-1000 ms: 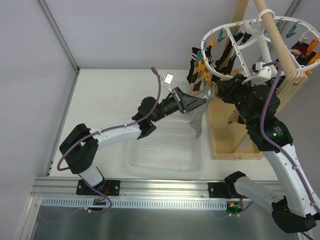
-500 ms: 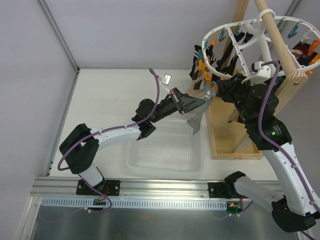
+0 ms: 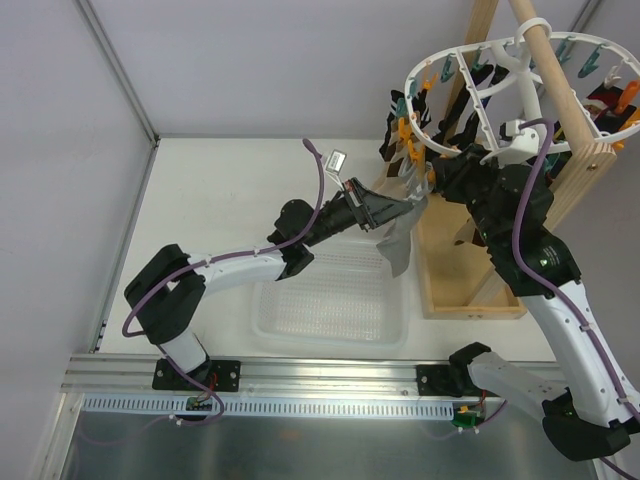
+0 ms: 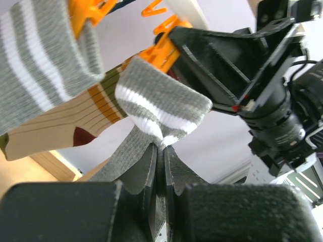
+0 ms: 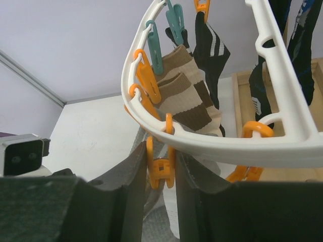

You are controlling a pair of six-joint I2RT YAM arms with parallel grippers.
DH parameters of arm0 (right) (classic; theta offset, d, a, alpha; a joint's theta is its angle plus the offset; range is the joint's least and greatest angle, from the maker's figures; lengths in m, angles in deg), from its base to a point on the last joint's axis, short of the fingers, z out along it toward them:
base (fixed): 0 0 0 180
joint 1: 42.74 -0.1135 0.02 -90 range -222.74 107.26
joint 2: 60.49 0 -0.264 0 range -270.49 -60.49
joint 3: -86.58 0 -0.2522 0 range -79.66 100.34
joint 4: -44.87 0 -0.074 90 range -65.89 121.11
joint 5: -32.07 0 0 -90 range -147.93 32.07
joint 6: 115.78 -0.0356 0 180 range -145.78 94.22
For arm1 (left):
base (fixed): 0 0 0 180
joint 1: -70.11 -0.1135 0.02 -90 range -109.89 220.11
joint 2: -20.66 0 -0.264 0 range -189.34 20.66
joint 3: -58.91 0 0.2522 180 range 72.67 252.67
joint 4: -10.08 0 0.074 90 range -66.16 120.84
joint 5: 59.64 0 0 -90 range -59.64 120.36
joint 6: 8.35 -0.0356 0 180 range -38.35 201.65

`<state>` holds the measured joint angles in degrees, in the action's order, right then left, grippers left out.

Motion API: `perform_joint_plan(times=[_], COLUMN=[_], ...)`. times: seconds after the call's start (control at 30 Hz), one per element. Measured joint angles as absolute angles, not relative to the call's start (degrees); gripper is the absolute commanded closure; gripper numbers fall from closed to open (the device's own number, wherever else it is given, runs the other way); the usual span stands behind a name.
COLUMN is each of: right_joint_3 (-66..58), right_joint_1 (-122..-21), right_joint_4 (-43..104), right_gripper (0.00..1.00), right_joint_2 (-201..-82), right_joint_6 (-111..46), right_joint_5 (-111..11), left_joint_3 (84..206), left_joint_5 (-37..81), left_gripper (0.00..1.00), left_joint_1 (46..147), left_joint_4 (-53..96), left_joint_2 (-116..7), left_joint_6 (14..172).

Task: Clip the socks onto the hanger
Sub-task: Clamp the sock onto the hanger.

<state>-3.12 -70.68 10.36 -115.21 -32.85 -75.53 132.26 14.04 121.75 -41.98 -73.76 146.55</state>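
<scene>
Sock [image 4: 161, 108] pinched at cuff in left gripper [image 4: 160, 151], fingers nearly closed on fabric. Cuff edge up, foot hanging down. Clip [image 5: 160, 169] just above cuff, on hanger [image 5: 217, 143] rim. Right gripper [image 5: 160, 177] squeezing clip, one finger each side. Short push up into clip mouth, I judge. Tight room: other grey sock [image 4: 45, 65] already clipped close on one side, right gripper body on other.

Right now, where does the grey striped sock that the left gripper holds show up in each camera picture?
Top external: the grey sock hangs just right of centre.
Left wrist: sock at centre, pinched in the left gripper.
Right wrist: bottom centre, grey cloth under the orange clip, probably it.
Shared landmark: the white hanger ring.
</scene>
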Motion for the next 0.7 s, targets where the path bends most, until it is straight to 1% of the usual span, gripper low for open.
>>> perform_joint_plan(times=[0.7], right_joint_3=[-2.51], right_joint_1=[-70.72], right_joint_4=[9.31], right_gripper=[0.99], right_joint_2=[-115.21], right_joint_6=[-33.57], right_joint_5=[-75.12], left_joint_3=[132.96], left_joint_5=[13.8], left_gripper=[1.0], left_joint_1=[121.75], left_joint_4=[-44.97], left_joint_2=[-76.44], left_joint_6=[143.76])
